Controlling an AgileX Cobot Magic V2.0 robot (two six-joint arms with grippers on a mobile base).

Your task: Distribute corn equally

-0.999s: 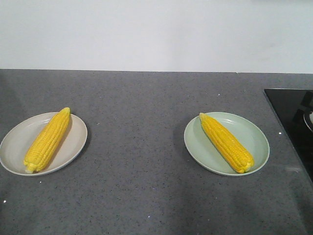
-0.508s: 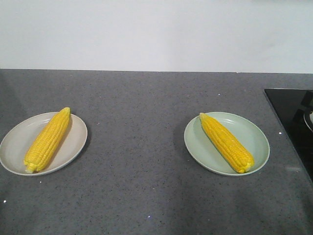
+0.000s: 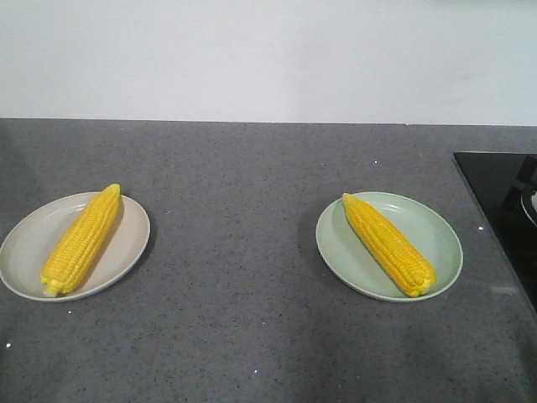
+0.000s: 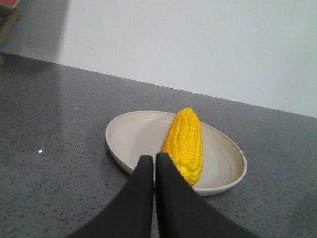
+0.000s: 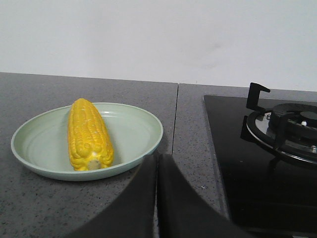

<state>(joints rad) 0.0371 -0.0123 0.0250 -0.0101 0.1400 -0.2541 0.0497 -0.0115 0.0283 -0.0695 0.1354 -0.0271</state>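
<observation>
left cob: the corn on the beige plate [image 3: 25, 243] lies whole [image 3: 82, 240], long axis diagonal, tapered tip toward the far right, pale stub end toward the near left; it rests right of the plate's middle, close to the right rim.
right cob: the second cob [image 3: 388, 243] lies in the pale green plate [image 3: 436, 231], long axis diagonal the other way, tip toward the far left, blunt end toward the near right, close to the near rim.
spread: one cob per plate; the two plates sit well apart on the grey speckled countertop [image 3: 243, 210].
left gripper: seen from the left wrist view [image 4: 154, 163], its dark fingers are pressed together with nothing between them; the tips sit at the near rim of the beige plate in that view, just beside the cob's near end.
right gripper: in the right wrist view [image 5: 157, 161] the fingers meet, holding nothing, tips over the near right rim of the green plate.
surroundings: a black glass hob [image 5: 237, 148] with a burner grate [image 5: 282, 126] lies right of the green plate, across a seam in the counter; a plain white wall [image 3: 268, 59] stands behind.
obstructions: no other objects show on the counter between the plates.
</observation>
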